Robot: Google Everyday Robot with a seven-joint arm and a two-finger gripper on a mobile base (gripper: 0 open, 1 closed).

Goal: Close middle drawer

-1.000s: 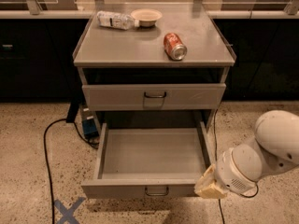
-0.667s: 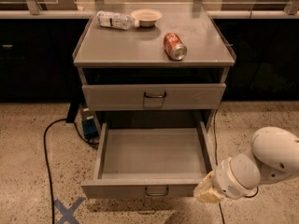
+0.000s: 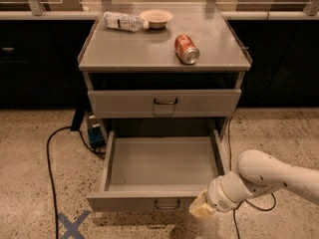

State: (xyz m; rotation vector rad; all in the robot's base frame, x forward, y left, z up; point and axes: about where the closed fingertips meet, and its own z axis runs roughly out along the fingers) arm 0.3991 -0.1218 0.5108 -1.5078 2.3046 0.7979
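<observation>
Nearest the camera, the gripper sits low at the right end of the middle drawer's front panel, touching it or just beside it; the view is too poor there to say which. Its pale fingertips read as one compact lump, so they seem pressed together with nothing between them. To its left, on the same panel, is the small dark handle, and on the floor further left is a blue tape cross. The middle drawer is pulled fully out towards the camera and is empty. Its long axis runs left to right, and its slide runs straight away from the gripper into the cabinet. The push therefore has to go forward, and from this off-centre spot it may skew the drawer. Above it is the taller upper drawer. On the cabinet top lie a red can, then a bowl and a plastic bottle.
</observation>
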